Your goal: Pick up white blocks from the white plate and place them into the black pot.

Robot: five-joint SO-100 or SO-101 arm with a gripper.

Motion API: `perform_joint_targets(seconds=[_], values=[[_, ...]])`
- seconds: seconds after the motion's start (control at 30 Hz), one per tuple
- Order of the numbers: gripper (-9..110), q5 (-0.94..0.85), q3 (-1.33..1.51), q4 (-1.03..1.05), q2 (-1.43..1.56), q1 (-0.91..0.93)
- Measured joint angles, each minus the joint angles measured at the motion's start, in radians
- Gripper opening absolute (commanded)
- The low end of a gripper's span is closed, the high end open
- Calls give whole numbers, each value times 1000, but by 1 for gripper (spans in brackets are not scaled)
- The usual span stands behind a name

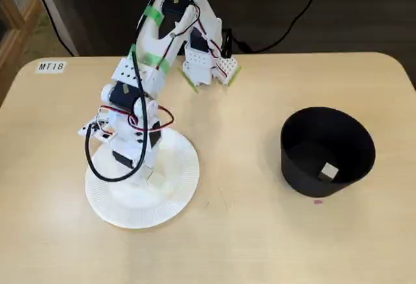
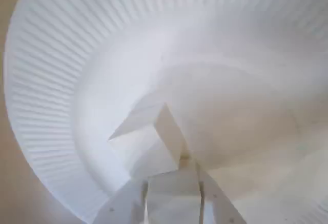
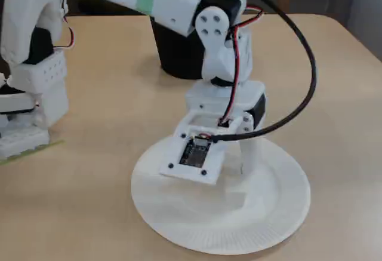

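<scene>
Your block on the plate sits right at the gripper tips in the wrist view, one corner turned up toward the camera, touching or nearly touching the fingers that rise from the bottom edge on either side of it; you cannot tell from any view whether the jaws are apart or pressed onto it. In a fixed view the same block shows as a pale shape just below the gripper, on the plate. Your arm reaches from its base at the table's far edge, folds at the elbow and points the wrist almost straight down over the plate's middle; in the other fixed view the gripper stands nearly upright on the plate, camera board facing you, black cable looping round it. Count two blocks visible at the plate, and a third block lying on the floor of the pot, well apart to the right in that fixed view. There is one plate, one pot, both resting on the table; the pot shows behind the arm in the other fixed view
</scene>
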Motion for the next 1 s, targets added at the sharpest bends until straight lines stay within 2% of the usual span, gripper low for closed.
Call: perform_joint_targets(seconds=[0.23, 0.4, 0.53, 0.73, 0.87, 1.0], values=[[-2, -6, -34, 9, 209, -28], [-2, -41, -160, 149, 316, -133], [-2, -51, -170, 255, 402, -334], [-2, -38, -204, 397, 419, -758], [-2, 2, -135, 345, 434, -1005], [-2, 28, 15, 160, 466, -1155]])
